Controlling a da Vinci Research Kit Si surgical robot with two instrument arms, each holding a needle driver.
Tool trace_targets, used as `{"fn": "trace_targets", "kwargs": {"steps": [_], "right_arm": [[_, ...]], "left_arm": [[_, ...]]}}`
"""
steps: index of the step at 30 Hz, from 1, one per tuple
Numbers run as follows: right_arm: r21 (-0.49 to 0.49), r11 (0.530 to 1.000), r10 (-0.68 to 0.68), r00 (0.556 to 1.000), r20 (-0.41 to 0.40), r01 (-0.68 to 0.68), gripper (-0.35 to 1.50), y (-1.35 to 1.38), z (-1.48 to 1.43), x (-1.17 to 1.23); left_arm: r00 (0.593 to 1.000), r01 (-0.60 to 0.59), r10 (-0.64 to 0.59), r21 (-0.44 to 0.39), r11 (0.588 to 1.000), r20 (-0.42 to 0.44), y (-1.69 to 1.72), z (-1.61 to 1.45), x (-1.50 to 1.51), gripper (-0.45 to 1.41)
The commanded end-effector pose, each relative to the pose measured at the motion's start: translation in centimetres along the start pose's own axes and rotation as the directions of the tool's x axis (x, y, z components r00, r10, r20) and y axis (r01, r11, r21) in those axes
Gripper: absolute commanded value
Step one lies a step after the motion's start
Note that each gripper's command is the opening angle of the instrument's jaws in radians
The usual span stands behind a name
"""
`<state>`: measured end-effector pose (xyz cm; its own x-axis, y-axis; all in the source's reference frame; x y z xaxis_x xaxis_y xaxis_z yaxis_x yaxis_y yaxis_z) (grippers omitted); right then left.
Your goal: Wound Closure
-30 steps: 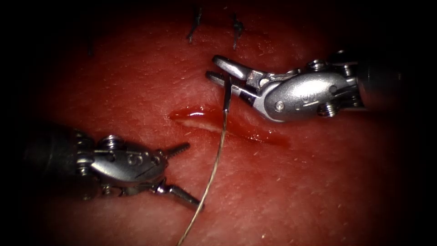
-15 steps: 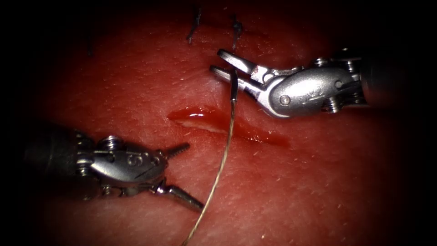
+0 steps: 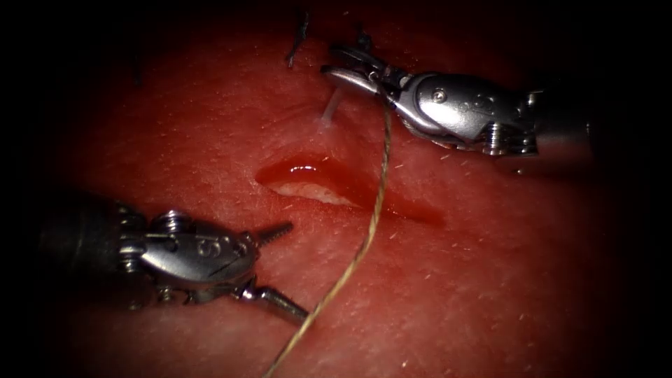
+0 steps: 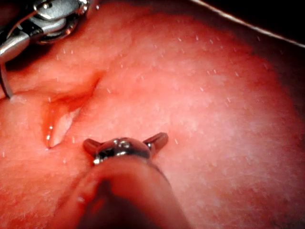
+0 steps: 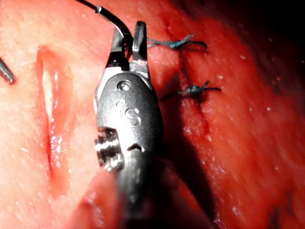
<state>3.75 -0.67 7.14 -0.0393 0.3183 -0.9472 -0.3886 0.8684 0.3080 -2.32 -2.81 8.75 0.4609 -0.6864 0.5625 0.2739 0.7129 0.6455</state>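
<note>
Needle (image 5: 116,25) crosswise in right gripper (image 3: 350,66), swaged end toward cut (image 3: 329,183).

Stamped mark like "S" on left tool (image 3: 269,262) housing; similar unclear marks on right tool (image 5: 127,43)

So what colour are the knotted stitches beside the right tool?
Dark blue-green, clearest in the right wrist view: two knotted stitches beside the right tool.

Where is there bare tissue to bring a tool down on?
Free: tissue right of the thread, below the cut; also above the open, empty left tool. Crowded: above the cut, where the right tool holds the needle near its tail, tip at the tissue, beside stitches.
</note>
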Motion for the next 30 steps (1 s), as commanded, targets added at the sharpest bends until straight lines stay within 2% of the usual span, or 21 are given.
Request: {"fn": "trace_targets", "kwargs": {"steps": [1, 8, 15, 16, 18, 19, 20, 22, 25, 30], "right_arm": [[-0.008, 1.000, 0.023, 1.000, 0.006, -0.023, -0.35, -0.01, 0.11, -0.03], [-0.051, 0.995, 0.088, 0.995, 0.040, -0.086, -0.35, 0.20, 0.19, 0.08], [-0.066, 0.970, 0.241, 0.965, 0.105, -0.235, -0.35, 0.24, 0.22, 0.05], [-0.072, 0.956, 0.291, 0.950, 0.115, -0.284, -0.35, 0.26, 0.22, 0.03], [-0.068, 0.946, 0.325, 0.935, 0.143, -0.318, -0.35, 0.24, 0.24, 0.00], [-0.025, 0.942, 0.333, 0.927, 0.171, -0.333, -0.35, 0.17, 0.26, -0.05], [-0.025, 0.942, 0.333, 0.927, 0.171, -0.333, -0.35, 0.17, 0.26, -0.05], [0.013, 0.940, 0.331, 0.919, 0.213, -0.341, -0.35, -0.03, 0.28, -0.19], [0.024, 0.931, 0.350, 0.911, 0.219, -0.364, -0.35, -0.09, 0.29, -0.25], [0.034, 0.896, 0.424, 0.876, 0.230, -0.442, -0.35, -0.01, 0.29, -0.28]], "left_arm": [[1.000, 0.000, 0.000, 0.002, 1.000, -0.004, -0.02, 0.07, 0.05, 0.86], [1.000, -0.003, 0.003, 0.006, 1.000, -0.016, -0.04, 0.09, 0.09, 0.86], [1.000, -0.003, 0.004, 0.009, 1.000, -0.016, -0.04, 0.10, 0.09, 0.86], [1.000, -0.003, 0.004, 0.009, 1.000, -0.016, -0.04, 0.10, 0.09, 0.86], [1.000, -0.003, 0.004, 0.009, 1.000, -0.016, -0.04, 0.10, 0.09, 0.86], [1.000, -0.003, 0.004, 0.009, 1.000, -0.016, -0.04, 0.10, 0.09, 0.86], [1.000, -0.003, 0.004, 0.009, 1.000, -0.016, -0.04, 0.10, 0.09, 0.86], [1.000, -0.003, 0.004, 0.010, 1.000, -0.016, -0.03, 0.09, 0.09, 0.86], [1.000, -0.003, 0.004, 0.010, 1.000, -0.016, -0.03, 0.09, 0.09, 0.86], [1.000, -0.004, 0.004, 0.010, 1.000, -0.016, -0.03, 0.09, 0.09, 0.86]]}}
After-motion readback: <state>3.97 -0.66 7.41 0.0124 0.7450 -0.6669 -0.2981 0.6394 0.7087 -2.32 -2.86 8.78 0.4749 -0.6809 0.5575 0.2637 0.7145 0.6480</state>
